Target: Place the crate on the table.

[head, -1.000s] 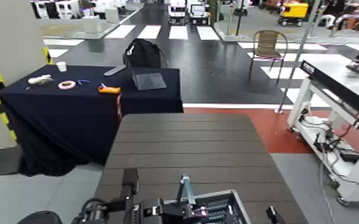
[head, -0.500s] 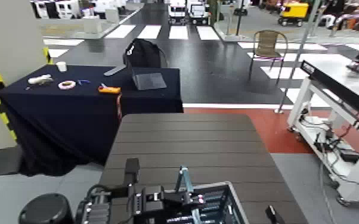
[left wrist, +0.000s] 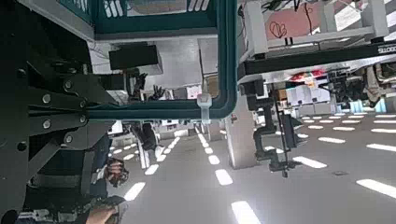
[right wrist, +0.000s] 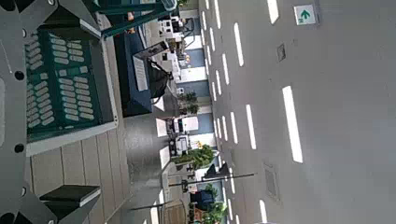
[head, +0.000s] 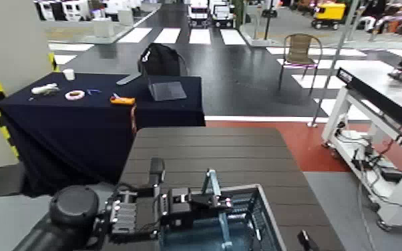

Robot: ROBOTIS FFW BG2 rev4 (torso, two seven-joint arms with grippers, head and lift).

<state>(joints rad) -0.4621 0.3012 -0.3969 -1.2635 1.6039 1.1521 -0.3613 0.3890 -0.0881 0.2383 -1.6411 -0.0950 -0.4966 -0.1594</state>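
The blue-grey crate (head: 244, 225) hangs over the near end of the dark brown slatted table (head: 204, 150), at the bottom of the head view. My left gripper (head: 212, 199) is shut on one thin hoop handle (head: 210, 179) at the crate's left side. The left wrist view shows that teal handle (left wrist: 224, 56) running past the dark fingers. My right gripper (head: 304, 239) shows only as a dark tip just right of the crate. Its wrist view shows its fingers (right wrist: 56, 201) spread wide, with the crate's lattice side (right wrist: 61, 93) between them; contact cannot be told.
A table draped in navy cloth (head: 77, 127) stands beyond on the left, carrying a laptop (head: 167, 90) and small items. A white-framed workbench (head: 384, 87) with cables under it stands on the right. A chair (head: 300, 50) is further back.
My left arm has moved slightly down and pushed forward with the crate. More of the crate's inside and rim now shows above the table's near end.
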